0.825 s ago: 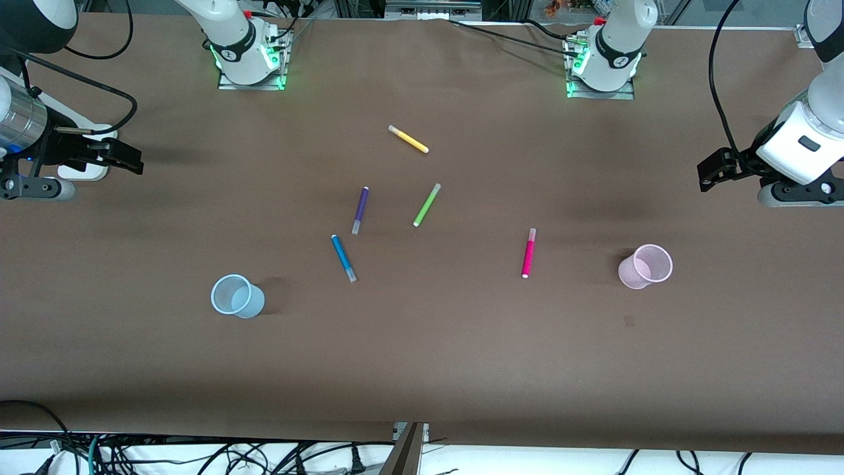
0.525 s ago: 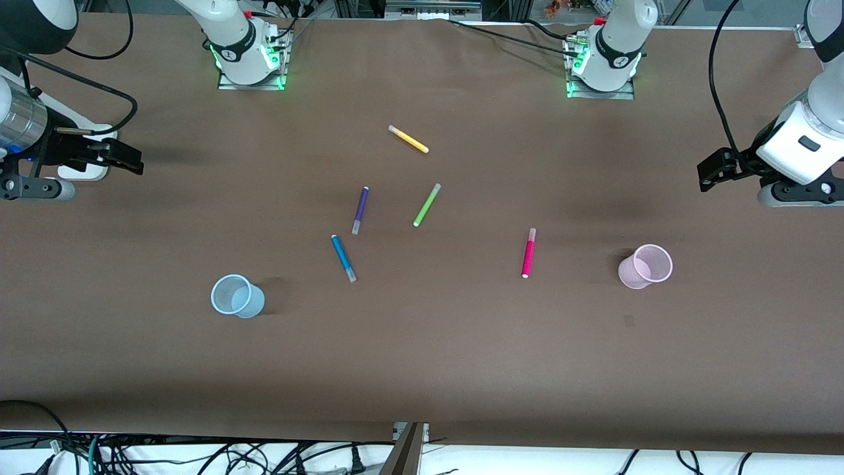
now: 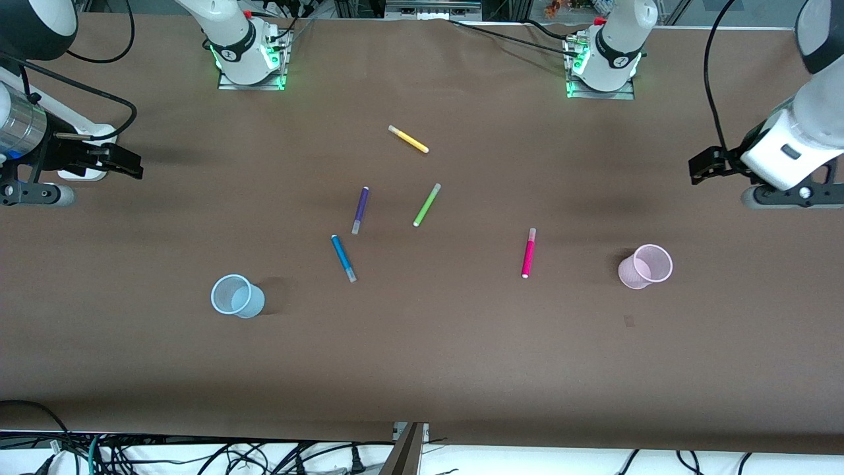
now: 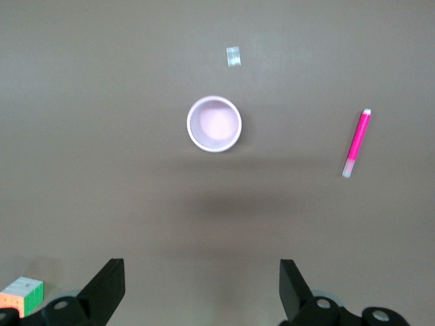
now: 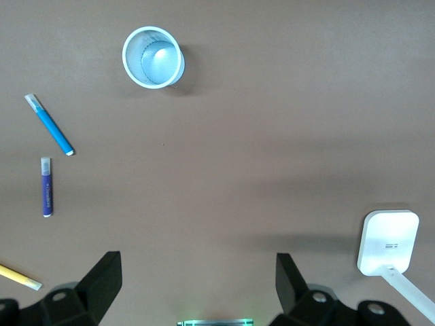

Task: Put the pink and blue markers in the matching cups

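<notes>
The pink marker [image 3: 528, 253] lies on the brown table, toward the left arm's end; it also shows in the left wrist view [image 4: 357, 142]. The pale pink cup [image 3: 645, 266] stands upright beside it, nearer the left arm's end, and shows in the left wrist view [image 4: 214, 123]. The blue marker [image 3: 343, 258] lies mid-table and shows in the right wrist view [image 5: 50, 125]. The light blue cup [image 3: 237, 296] stands nearer the front camera, toward the right arm's end, and shows in the right wrist view [image 5: 153, 58]. My left gripper [image 3: 700, 167] is open and empty, high over the table's end. My right gripper [image 3: 128, 163] is open and empty, high over its end.
A purple marker [image 3: 360, 210], a green marker [image 3: 426, 205] and a yellow marker [image 3: 408, 139] lie mid-table, farther from the front camera than the blue one. A white lamp base [image 5: 388, 242] sits under the right arm. A colour cube [image 4: 22, 295] and a small tape patch [image 4: 233, 56] show in the left wrist view.
My left gripper has shifted a little toward the robots' bases and toward mid-table. My right gripper has barely moved. Markers and cups have not moved.
</notes>
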